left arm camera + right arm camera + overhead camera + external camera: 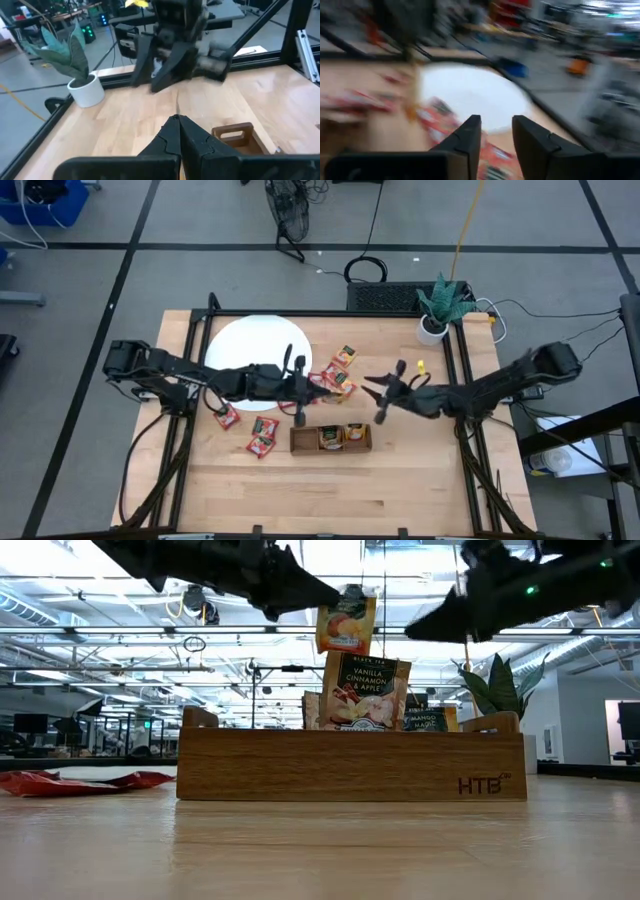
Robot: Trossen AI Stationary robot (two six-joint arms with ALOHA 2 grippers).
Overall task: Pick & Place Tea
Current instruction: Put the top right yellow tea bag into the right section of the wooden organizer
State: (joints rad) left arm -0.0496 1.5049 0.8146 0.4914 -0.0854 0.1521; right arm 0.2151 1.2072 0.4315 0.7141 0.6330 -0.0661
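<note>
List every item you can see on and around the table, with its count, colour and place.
table: one, pale wood, under everything
white disc: one, white, on the left arm's side of the table
tray: one, brown wood, mid-table, below the grippers
sachets in tray: at least two, orange-yellow, standing up
red sachets: three, red, flat beside the tray on the disc's side
sachet cluster: several, red and orange, between disc and tray
raised sachet: one, orange, in the air above the tray
plant: one, green in a white pot, at the table's edge
left gripper: shut, by the cluster
right gripper: open, opposite it
</note>
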